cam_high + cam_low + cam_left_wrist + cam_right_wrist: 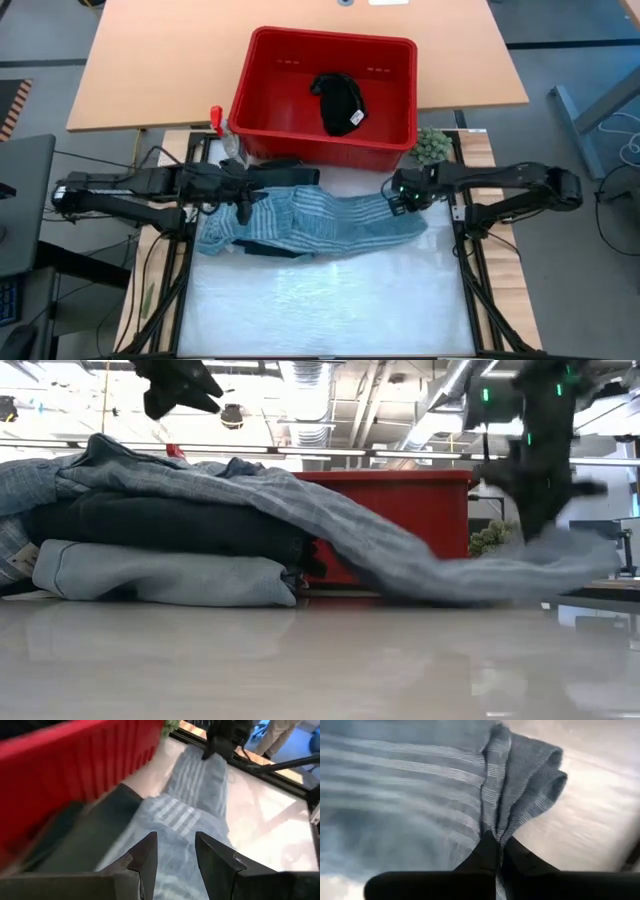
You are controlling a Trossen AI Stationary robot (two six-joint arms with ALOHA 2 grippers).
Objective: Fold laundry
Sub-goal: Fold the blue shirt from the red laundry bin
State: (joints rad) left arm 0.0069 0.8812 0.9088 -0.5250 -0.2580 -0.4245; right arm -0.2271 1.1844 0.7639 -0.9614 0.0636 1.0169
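A grey-blue striped garment (320, 218) lies draped over a stack of folded laundry (170, 550) at the table's left, light blue at the bottom and dark navy above it. From there it stretches toward the right. My right gripper (497, 842) is shut on its right end. My left gripper (175, 857) hovers open above the stack, its fingers over the striped cloth with nothing between them; the low view shows it clear of the pile (180, 385). A black garment with a white tag (340, 100) lies in the red basket (262, 110). My right gripper pinches a bunched fold of the striped garment's right end (495, 827) between its two fingers, several layers gathered together. The fingers come from above, pointing steeply down. That end is raised a little off the table (570, 555), and the cloth slopes up from it to the stack.
The red basket stands at the table's far edge, behind the stack. A small green leafy plant (432, 147) sits by the basket's right corner, just beyond my right gripper. The near half of the white table top (330, 300) lies bare.
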